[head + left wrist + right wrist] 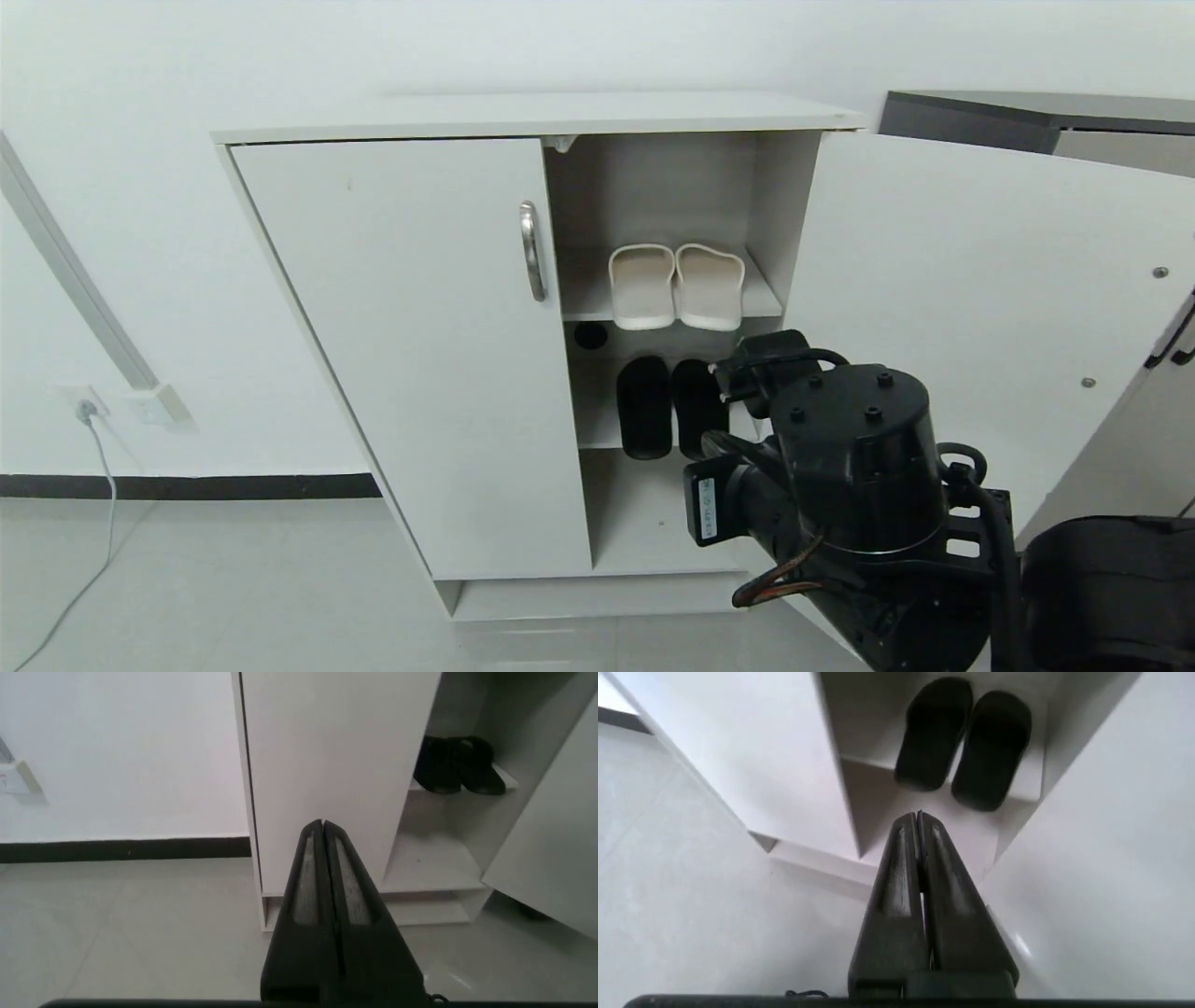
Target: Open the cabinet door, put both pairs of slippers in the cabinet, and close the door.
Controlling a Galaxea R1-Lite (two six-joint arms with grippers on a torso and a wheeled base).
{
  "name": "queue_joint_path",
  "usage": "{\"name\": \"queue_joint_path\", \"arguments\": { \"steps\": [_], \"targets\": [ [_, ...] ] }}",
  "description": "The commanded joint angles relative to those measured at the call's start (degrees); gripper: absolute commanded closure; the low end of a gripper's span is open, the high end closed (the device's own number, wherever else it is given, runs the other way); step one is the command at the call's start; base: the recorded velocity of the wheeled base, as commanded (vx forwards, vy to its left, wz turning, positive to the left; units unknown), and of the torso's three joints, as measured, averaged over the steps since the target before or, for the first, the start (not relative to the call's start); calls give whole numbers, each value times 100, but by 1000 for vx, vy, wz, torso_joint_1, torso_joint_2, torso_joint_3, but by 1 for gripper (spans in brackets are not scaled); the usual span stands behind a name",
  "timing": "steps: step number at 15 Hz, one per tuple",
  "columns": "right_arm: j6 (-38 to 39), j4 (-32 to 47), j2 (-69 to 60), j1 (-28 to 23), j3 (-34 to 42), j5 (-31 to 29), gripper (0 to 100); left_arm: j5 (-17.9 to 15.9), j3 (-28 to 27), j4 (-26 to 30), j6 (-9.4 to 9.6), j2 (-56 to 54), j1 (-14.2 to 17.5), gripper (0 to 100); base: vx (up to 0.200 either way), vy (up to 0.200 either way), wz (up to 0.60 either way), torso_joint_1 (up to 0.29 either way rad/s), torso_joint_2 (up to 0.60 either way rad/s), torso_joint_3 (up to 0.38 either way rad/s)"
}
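The white cabinet (401, 327) has its right door (962, 308) open. Plain black slippers (934, 733) lie side by side just beyond the clenched, empty right pincer (918, 817), and beige slippers (642, 285) lie above them.

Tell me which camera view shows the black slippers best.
The right wrist view: the black slippers lie whole and near. In the head view the right arm covers part of one; the left wrist view shows them small and far.

You're not getting any readable text, numbers or signs here. The closest thing you're seeing is a small white label (709, 509) sitting on the black housing of the right arm (859, 457) in the head view, and its dark print is coming through too small to make out.
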Motion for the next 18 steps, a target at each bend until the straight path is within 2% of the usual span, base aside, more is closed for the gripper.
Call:
{"name": "queue_joint_path", "arguments": {
  "steps": [1,6,18],
  "targets": [
    [-31,-163,63,-53,53,4,100,6,0,1,-1,0,0,100,0,0,0,0,0,0],
    [-128,-286,116,-264,159,66,100,6,0,1,-1,0,0,100,0,0,0,0,0,0],
    [-163,-339,134,-273,220,74,100,6,0,1,-10,0,0,100,0,0,0,0,0,0]
  ]
}}
